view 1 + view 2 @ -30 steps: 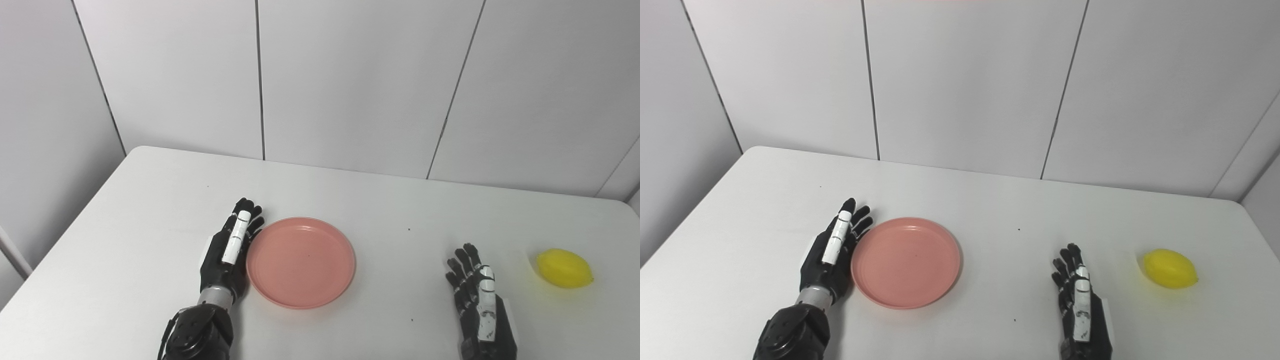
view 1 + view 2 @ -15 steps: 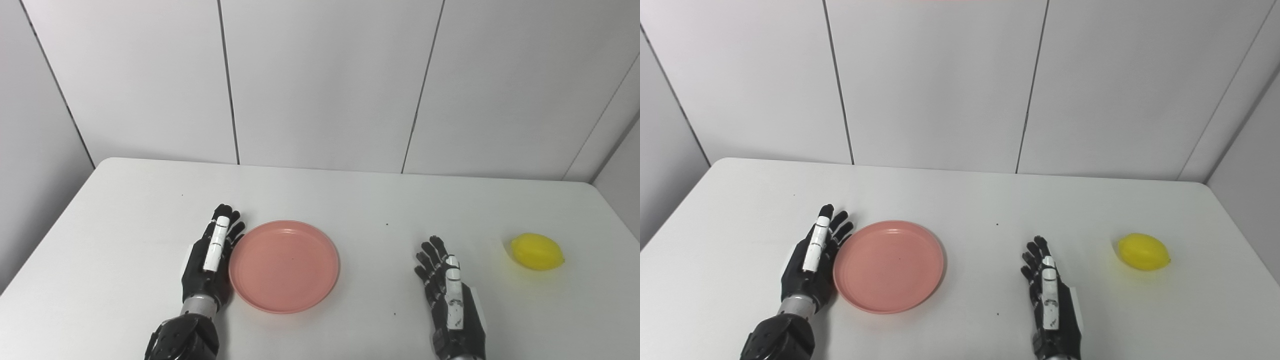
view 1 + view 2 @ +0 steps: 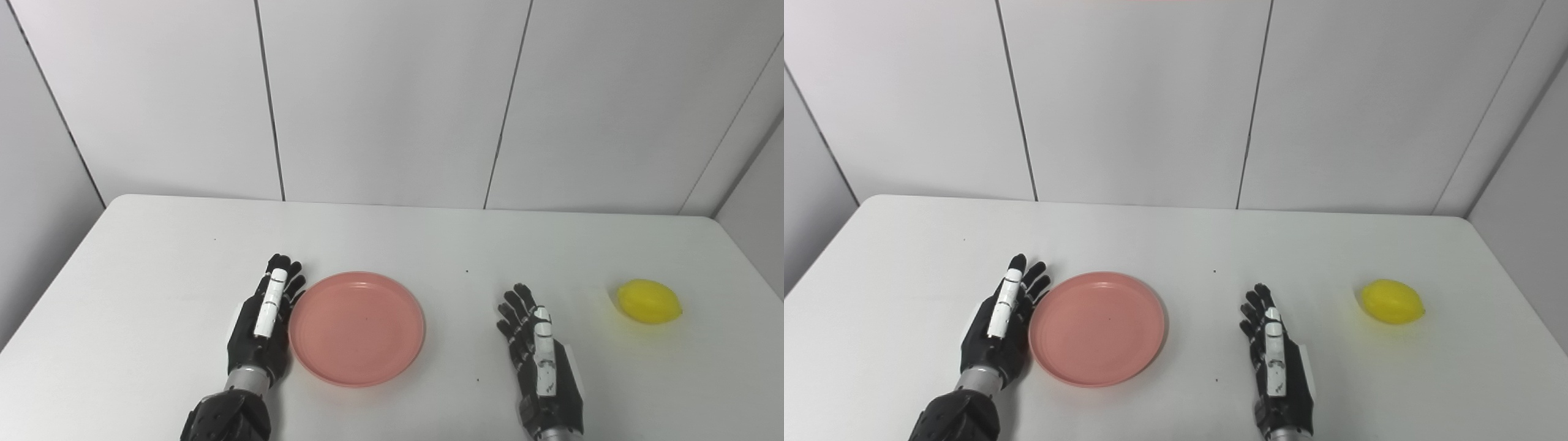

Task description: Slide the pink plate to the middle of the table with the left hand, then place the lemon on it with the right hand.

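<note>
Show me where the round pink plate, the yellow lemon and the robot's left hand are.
Round pink plate (image 3: 357, 329): left eye view, bare centre of the dish.
Yellow lemon (image 3: 649, 301): left eye view, middle of the fruit.
Left hand (image 3: 263, 318): left eye view, back of the hand.

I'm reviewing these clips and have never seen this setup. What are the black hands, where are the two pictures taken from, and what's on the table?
The black hands belong to a humanoid robot with two arms reaching in from the bottom edge. Both pictures come from two cameras side by side on its head, so they show one scene from slightly different spots. On the white table lie a pink plate and a yellow lemon, far right. The left hand rests open, edge against the plate's left rim. The right hand lies open between plate and lemon, touching neither. Nothing is held, and the plate holds nothing.
</note>
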{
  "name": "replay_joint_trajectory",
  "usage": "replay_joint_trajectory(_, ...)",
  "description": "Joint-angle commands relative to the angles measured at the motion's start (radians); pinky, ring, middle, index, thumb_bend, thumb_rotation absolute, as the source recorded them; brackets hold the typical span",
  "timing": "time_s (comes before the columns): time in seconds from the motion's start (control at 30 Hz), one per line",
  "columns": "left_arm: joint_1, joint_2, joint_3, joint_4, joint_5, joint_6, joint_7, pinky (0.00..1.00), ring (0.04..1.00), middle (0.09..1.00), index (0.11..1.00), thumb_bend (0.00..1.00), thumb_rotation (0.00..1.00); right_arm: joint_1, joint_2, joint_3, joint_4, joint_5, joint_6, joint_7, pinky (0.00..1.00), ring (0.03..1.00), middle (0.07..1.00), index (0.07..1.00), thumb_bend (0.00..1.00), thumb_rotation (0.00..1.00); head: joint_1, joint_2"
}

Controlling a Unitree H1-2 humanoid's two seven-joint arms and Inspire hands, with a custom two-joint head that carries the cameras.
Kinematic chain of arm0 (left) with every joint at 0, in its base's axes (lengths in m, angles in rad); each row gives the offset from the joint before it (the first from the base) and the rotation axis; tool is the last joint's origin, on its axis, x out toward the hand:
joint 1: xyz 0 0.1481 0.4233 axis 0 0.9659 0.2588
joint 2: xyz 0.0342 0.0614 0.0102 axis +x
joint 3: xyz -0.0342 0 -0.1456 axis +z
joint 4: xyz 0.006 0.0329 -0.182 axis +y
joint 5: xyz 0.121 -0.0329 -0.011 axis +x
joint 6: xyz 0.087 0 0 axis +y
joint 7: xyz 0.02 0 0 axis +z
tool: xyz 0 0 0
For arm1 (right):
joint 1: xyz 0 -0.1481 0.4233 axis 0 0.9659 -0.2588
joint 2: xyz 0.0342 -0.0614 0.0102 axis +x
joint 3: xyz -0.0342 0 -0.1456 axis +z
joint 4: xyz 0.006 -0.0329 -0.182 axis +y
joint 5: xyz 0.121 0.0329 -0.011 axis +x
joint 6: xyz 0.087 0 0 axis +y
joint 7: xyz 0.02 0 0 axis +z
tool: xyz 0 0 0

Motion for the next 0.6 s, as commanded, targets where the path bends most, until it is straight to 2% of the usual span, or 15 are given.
replay_joint_trajectory(0.0,0.016,-0.020,-0.020,0.000,-0.007,0.054,0.008,1.00,0.942,0.945,1.000,0.67,0.66,0.001,0.008,0.003,0.011,0.009,0.037,0.003,0.95,0.931,0.930,0.926,0.72,0.98,0.000,-0.001)
replay_joint_trajectory(0.3,0.013,-0.011,-0.038,-0.006,-0.046,0.054,0.008,1.00,0.961,0.970,1.000,0.70,0.66,-0.002,0.018,0.006,0.011,0.006,0.045,-0.005,0.94,0.928,0.926,0.920,0.72,0.97,-0.037,0.001)
replay_joint_trajectory(0.57,0.004,0.024,-0.065,-0.004,-0.068,0.054,0.019,1.00,0.966,0.981,1.000,0.70,0.67,-0.011,0.034,0.007,0.031,0.003,0.028,-0.006,0.96,0.926,0.926,0.916,0.71,0.96,-0.072,-0.002)
